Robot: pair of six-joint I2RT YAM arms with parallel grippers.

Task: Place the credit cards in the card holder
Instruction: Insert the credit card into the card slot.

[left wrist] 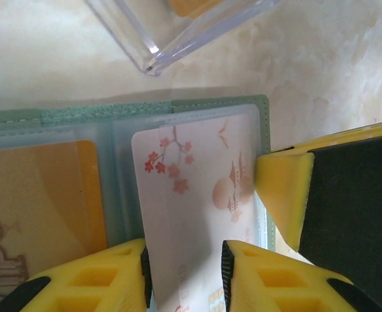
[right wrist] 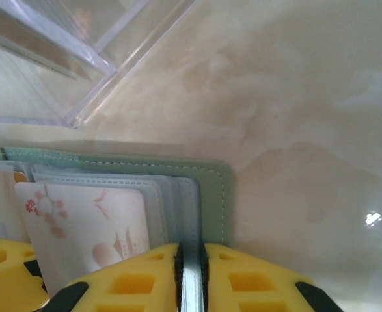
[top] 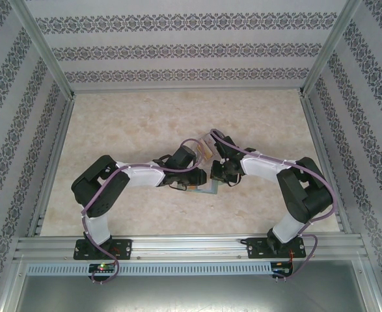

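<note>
The grey-green card holder (left wrist: pixel 217 104) lies open on the table, clear sleeves facing up. A white credit card (left wrist: pixel 191 188) with pink blossom print shows at its near end between my left gripper's parted fingers, and its far end lies in a right-hand sleeve. An orange credit card (left wrist: pixel 41 195) sits in the left sleeve. My right gripper (right wrist: pixel 191 257) is shut on the clear sleeve edges of the card holder (right wrist: pixel 213 188), just right of the white card (right wrist: pixel 86 221). In the top view both grippers (top: pixel 200 179) (top: pixel 215 175) meet over the holder (top: pixel 207 190).
A clear plastic box (left wrist: pixel 171 32) stands just beyond the holder, something orange inside it; it is also in the right wrist view (right wrist: pixel 60 58) and the top view (top: pixel 205 144). My right gripper's yellow finger (left wrist: pixel 282 188) presses close beside the white card. Bare marble-look table spreads to the right (right wrist: pixel 308 130).
</note>
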